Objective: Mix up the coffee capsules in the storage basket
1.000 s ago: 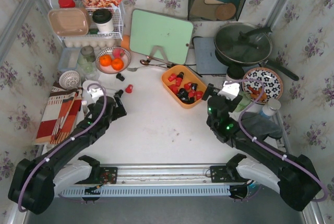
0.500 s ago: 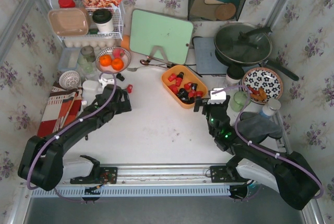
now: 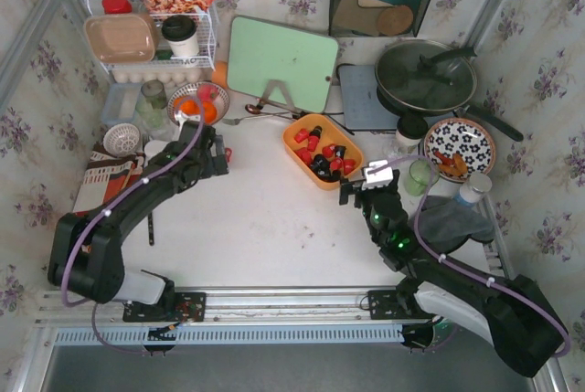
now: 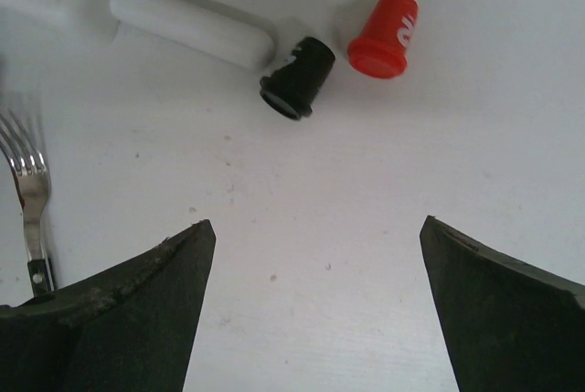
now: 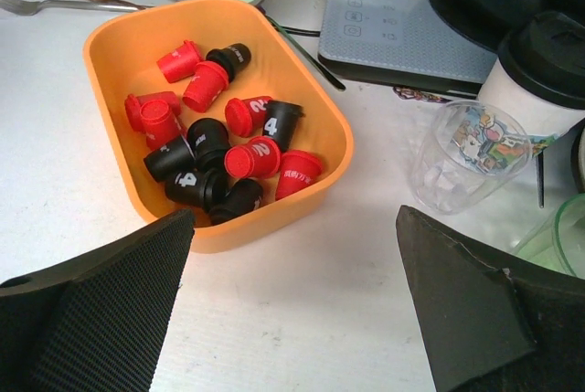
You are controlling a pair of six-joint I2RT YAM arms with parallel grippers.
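**Hazards**
- The storage basket (image 5: 110, 31) is shallow. A sweep by the right hand (image 5: 294, 217) through the coffee capsules (image 5: 219, 150) will likely flick some over the low wall.
- A finger that catches the rim will probably push or tip the basket.
- The clear plastic cup (image 5: 466, 159) stands just beside the basket, at centre right of the right wrist view, and is easily knocked over.
- The loose black capsule (image 4: 297, 77) and red capsule (image 4: 384, 36) lie on their sides on the worktop (image 4: 302, 191). An off-centre touch will likely make them roll.

**Positions**
- Right hand: fingers spread wide, holding nothing. The basket lies directly ahead, its near wall between the fingertips.
- Left hand (image 4: 317, 226): fingers spread wide, holding nothing. The two loose capsules lie ahead, in the upper centre of the left wrist view. The black one touches a white cylindrical handle (image 4: 192, 22).
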